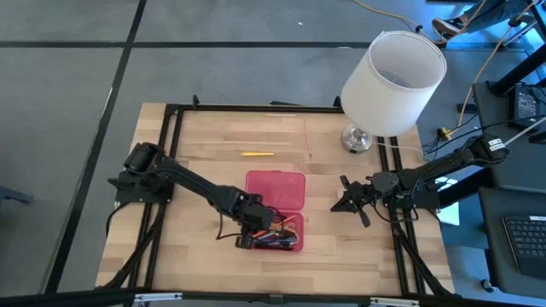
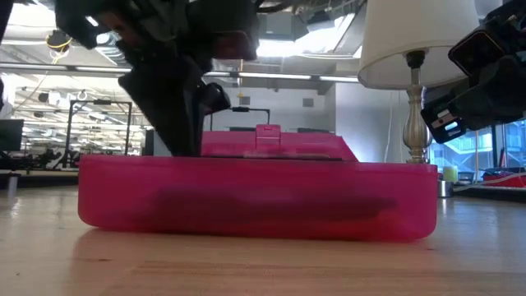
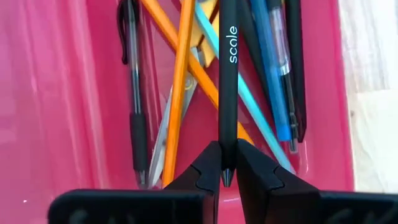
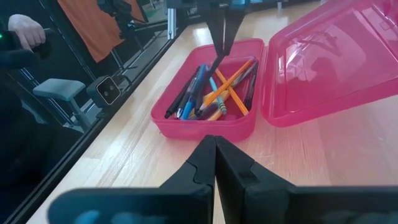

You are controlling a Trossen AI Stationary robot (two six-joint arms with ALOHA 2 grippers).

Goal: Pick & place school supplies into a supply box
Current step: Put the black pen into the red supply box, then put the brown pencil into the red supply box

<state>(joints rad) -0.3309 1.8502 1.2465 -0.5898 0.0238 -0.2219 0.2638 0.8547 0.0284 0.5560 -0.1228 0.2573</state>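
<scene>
The red-pink supply box [image 1: 275,213] lies open in the middle of the table, its lid [image 4: 329,62] laid back toward the far side. Its tray [image 4: 208,93] holds orange pencils [image 3: 180,93], blue pens [image 3: 273,74], a black pen [image 3: 134,99] and scissors [image 3: 163,146]. My left gripper [image 3: 227,169] stands over the tray, shut on a black pen [image 3: 228,81] marked "scale". A yellow pencil [image 1: 256,154] lies on the table beyond the box. My right gripper [image 1: 348,201] waits shut, to the right of the box. My left gripper pinches the black "scale" pen near its pointed tip [image 3: 227,163] between the ends of its two fingers [image 3: 208,168]. It comes from above, pointing down, and the pen runs on from the fingers, nearly in line with them. The pen slants down into the tray [image 4: 213,65], its lower end among the other pens.
A white-shaded lamp [image 1: 392,81] stands on the table's far right corner. A thin pale stick [image 1: 309,141] lies near the far edge. A black frame [image 1: 171,170] rims the table. A person's hand [image 4: 25,28] shows beyond the table. Bare wood lies left of the box.
</scene>
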